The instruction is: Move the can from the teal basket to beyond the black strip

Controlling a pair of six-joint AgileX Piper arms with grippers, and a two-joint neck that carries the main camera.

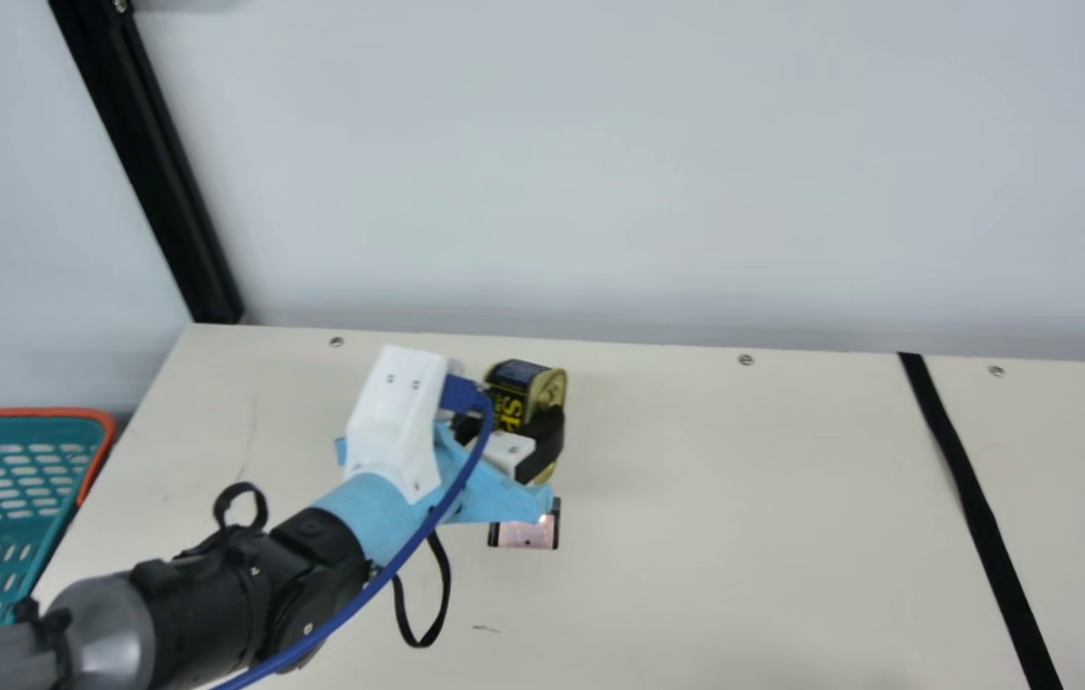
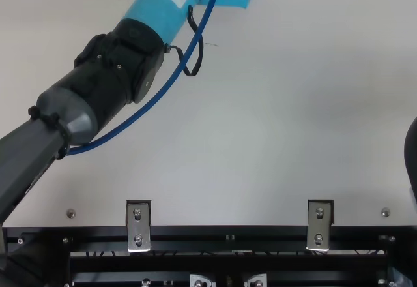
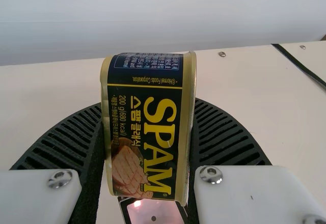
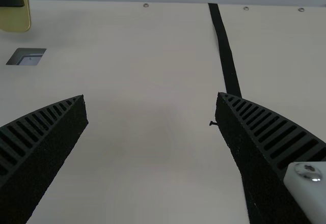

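The left claw is clamped on the can, one black finger pressed against each of its flat ends, so that the can is held on its side. The can is out of the basket, between it and the black strip. The teal basket with its orange rim lies to the left of that claw, and the black strip runs across the cream table well apart to its right. Near the claw, on the side toward the robot, is a small pinkish rectangle with dark edges. Behind the claw the table meets a pale wall, and a black post rises behind it to the left. A blue cable follows the left arm from the claw. The right claw has its two ribbed fingers spread wide; in the right wrist view the strip passes behind one of them.
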